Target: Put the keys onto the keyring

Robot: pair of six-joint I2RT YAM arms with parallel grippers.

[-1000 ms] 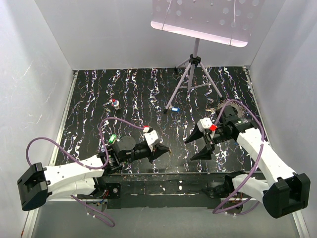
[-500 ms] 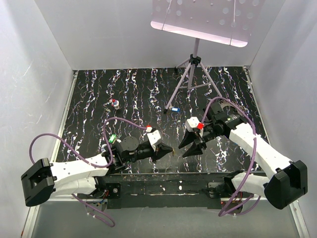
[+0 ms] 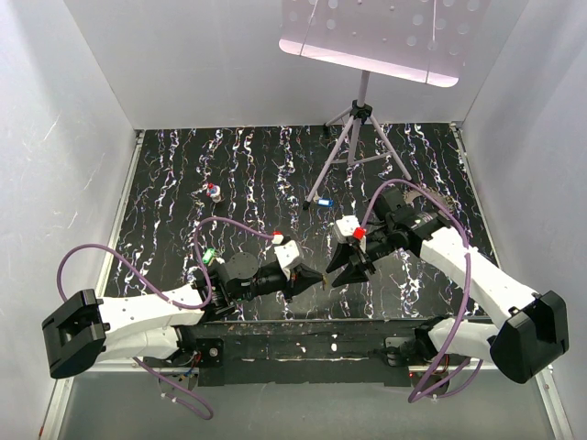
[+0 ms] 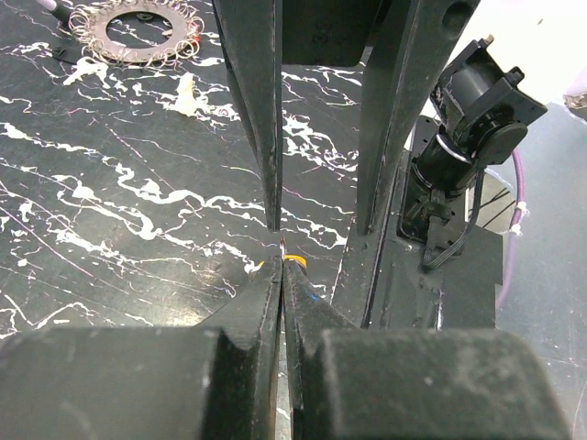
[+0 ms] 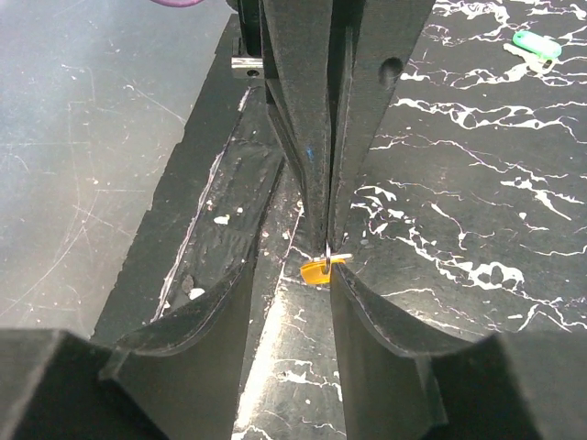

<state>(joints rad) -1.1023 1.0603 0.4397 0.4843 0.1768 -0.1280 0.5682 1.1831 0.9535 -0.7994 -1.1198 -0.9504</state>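
Yellow key: right pincer has reached left pincer.

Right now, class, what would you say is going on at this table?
The left pincer is shut on a yellow key. The right pincer faces it tip to tip, jaws open on either side of that key, not yet closed. The keyring lies flat on the table, apart from both, and a green key lies loose.
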